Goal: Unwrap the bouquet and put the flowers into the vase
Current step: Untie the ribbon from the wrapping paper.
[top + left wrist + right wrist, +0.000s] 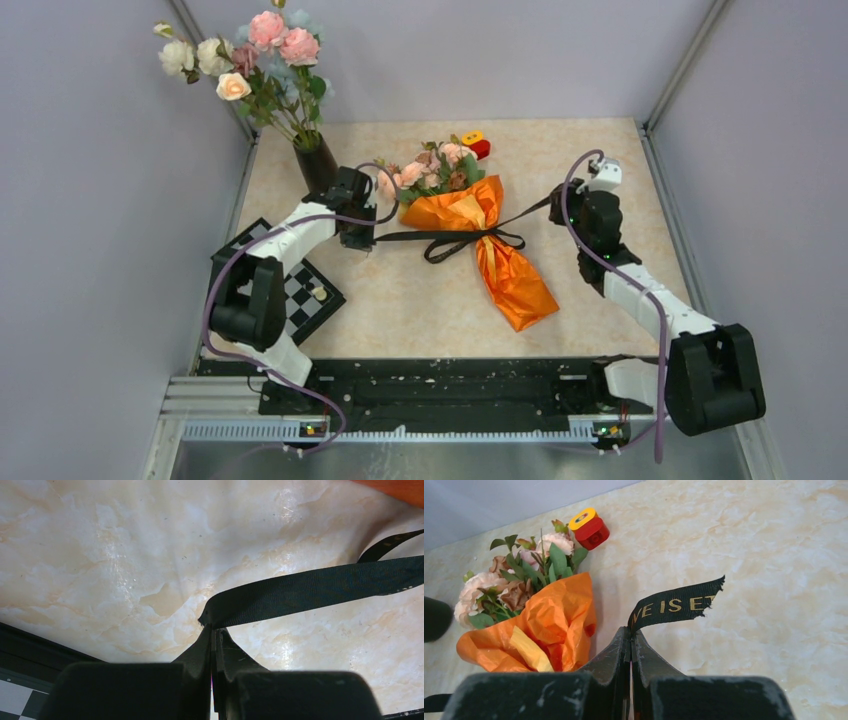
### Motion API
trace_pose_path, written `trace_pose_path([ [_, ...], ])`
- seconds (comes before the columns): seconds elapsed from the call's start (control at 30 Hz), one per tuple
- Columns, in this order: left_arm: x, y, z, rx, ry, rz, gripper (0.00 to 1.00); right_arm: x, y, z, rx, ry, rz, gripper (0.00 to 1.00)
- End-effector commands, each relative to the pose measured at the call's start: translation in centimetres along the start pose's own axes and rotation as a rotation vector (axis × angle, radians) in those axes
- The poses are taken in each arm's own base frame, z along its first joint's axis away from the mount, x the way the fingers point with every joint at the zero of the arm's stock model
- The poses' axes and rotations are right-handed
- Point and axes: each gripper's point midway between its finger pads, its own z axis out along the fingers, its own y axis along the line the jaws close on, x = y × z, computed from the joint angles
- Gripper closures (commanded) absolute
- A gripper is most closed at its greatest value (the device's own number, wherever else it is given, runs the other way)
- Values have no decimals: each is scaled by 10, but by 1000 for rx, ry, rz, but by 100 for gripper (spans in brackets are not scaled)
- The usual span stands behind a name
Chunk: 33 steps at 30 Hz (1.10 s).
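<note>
Pale marbled stone covers the counter (420, 310), closed in by plain grey panels on three sides. Near its middle the bouquet (478, 215) lies on its side. The pointed foot of its orange paper (515, 285) cone is toward the arm bases, and the flowers (432, 170), pink and peach roses with green leaves, spill out of the far end. A black ribbon (470, 238) is tied round the waist of the cone in a knot with two loops, and its two tails run out to either side of the bouquet.

Left of the bouquet, the left tool (370, 240) has its jaws pressed together on the end of the left tail. The left wrist view shows the ribbon pinched right at the fingertips and stretched straight above the counter toward the paper. Right of the bouquet, the right tool (555, 205) is clamped in the same way on the right tail, which rises from the knot up to it. A short free end with gold letters sticks out beyond the pinch.

Left of the bouquet and further back, just beyond the left tool, the black vase (318, 165) stands upright with a tall loose bunch (255, 60) of white and pink blooms in it. Just behind the bouquet's flowers sits a small yellow and red block (476, 143). A checkerboard (305, 290) lies left of the bouquet toward the near edge, partly under the left arm.
</note>
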Motion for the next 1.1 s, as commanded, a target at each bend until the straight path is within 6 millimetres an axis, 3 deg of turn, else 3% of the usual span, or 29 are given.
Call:
trace_pose_path([
  [0.0, -5, 7, 0, -25, -4, 1, 100, -35, -2, 0, -17, -72, 51, 100],
  [0.73, -20, 46, -12, -78, -53, -92, 100, -39, -57, -5, 86, -59, 116, 100],
  [1.07, -25, 55, -18, -76, -75, -128, 100, -58, -91, -13, 177, -100, 123, 100],
])
